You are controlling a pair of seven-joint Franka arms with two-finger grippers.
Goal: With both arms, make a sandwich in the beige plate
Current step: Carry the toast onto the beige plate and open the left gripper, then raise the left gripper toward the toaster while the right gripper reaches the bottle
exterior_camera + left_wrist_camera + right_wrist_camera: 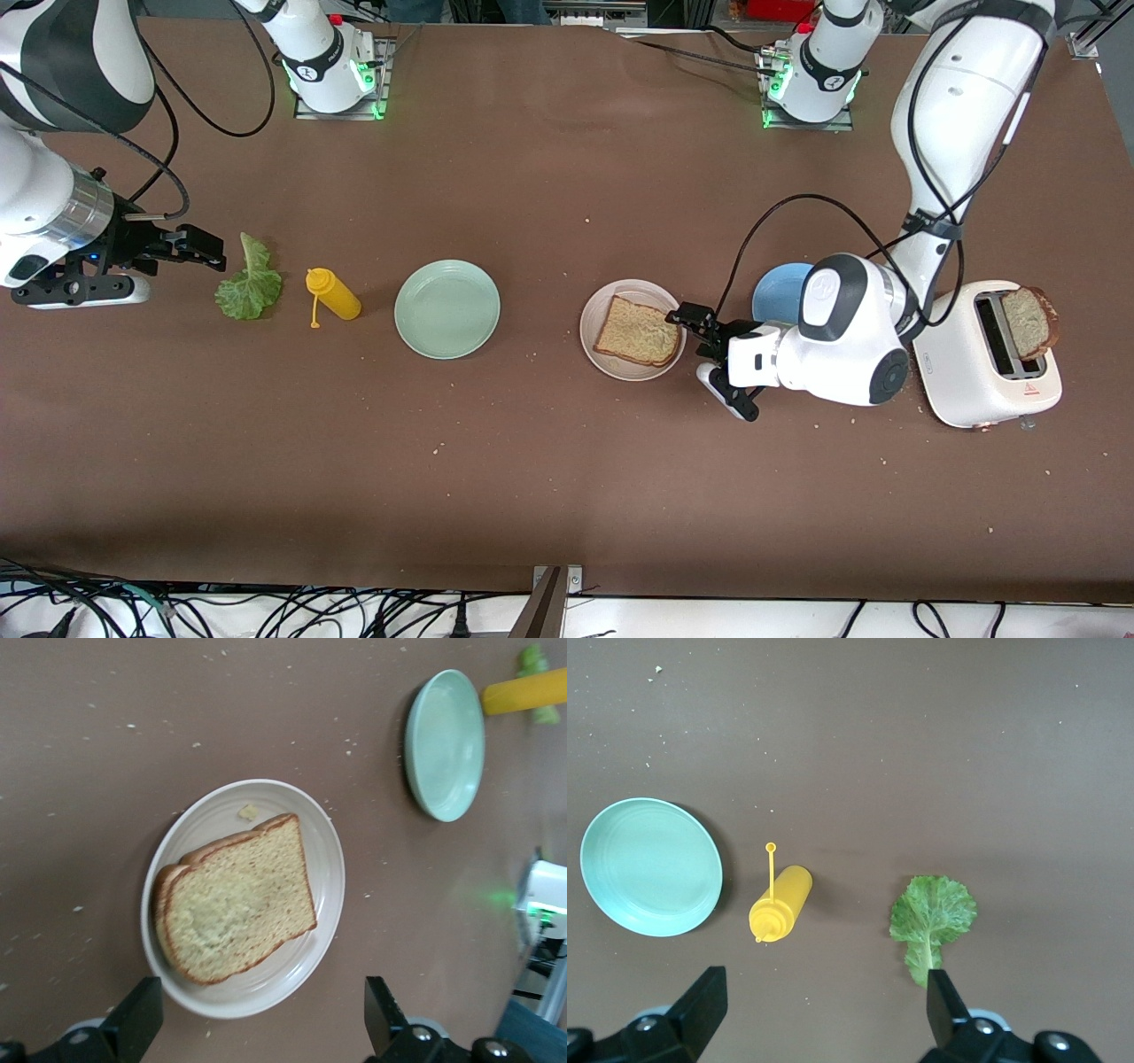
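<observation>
A slice of brown bread point(638, 333) lies flat on the beige plate point(594, 317), part of the sandwich. My left gripper point(714, 358) is open just beside the plate, toward the left arm's end of the table, holding nothing. In the left wrist view the bread point(235, 904) fills most of the plate point(326, 850), and the left gripper point(261, 1034) straddles the plate's edge. A green lettuce leaf point(251, 283) lies near the right arm's end. My right gripper point(197, 251) is open beside it; in the right wrist view the right gripper point(824, 1014) has one finger point(943, 1005) by the lettuce point(932, 914) stem.
A yellow squeeze bottle point(333, 294) lies between the lettuce and a mint-green plate point(447, 308). A blue plate point(778, 291) is partly hidden under the left arm. A white toaster point(988, 363) at the left arm's end holds a second bread slice point(1028, 321).
</observation>
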